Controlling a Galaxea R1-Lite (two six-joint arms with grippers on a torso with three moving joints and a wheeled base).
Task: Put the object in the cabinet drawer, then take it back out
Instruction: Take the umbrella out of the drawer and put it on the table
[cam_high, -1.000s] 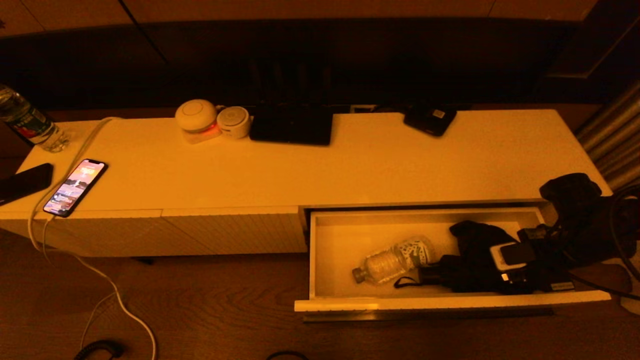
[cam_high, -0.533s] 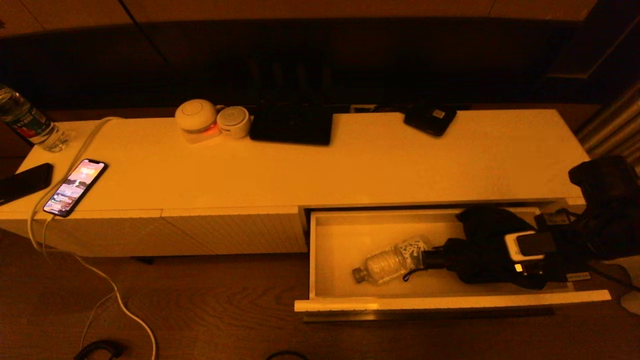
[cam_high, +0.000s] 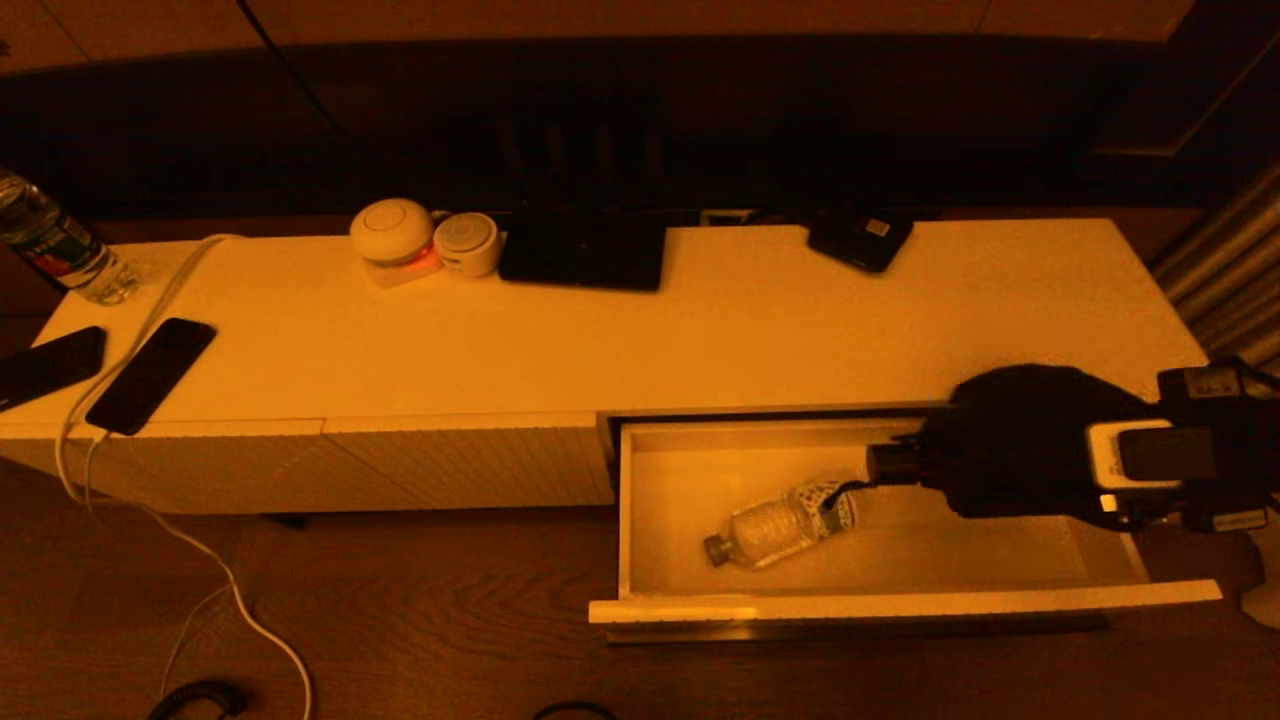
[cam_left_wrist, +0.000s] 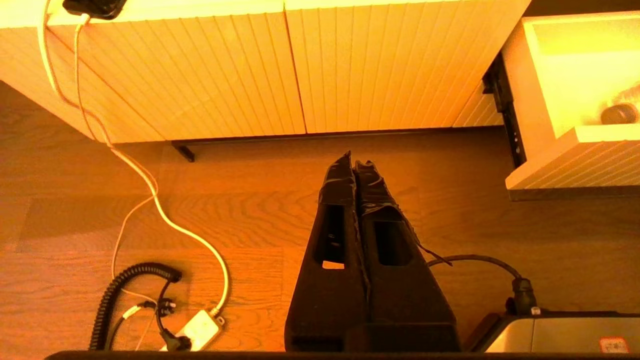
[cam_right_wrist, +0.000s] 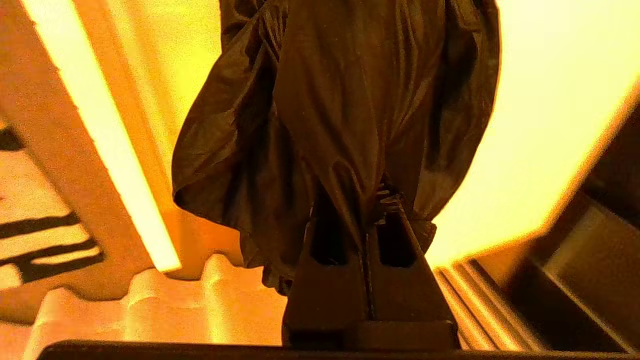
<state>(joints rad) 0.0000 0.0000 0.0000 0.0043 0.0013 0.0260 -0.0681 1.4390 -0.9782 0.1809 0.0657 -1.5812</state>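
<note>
Black fabric is pinched between the right gripper's (cam_right_wrist: 372, 220) fingers (cam_right_wrist: 395, 235): they are clenched on the folded umbrella (cam_high: 1010, 440), near its cloth end. The umbrella hangs level, lifted above the right half of the open drawer (cam_high: 900, 603), its handle stub pointing toward the robot's left. Below it, on the drawer floor, a clear plastic bottle (cam_high: 785, 522) lies on its side, cap toward the left; the umbrella's wrist strap dangles down just over the bottle. On the cabinet top (cam_high: 700, 340) sit two dark phones (cam_high: 150, 373) at the left end, a standing bottle (cam_high: 55, 245), two round pale gadgets (cam_high: 395, 238) and a black slab. Left gripper (cam_left_wrist: 355, 167) is parked low over the wood floor, fingers pressed together, holding nothing
</note>
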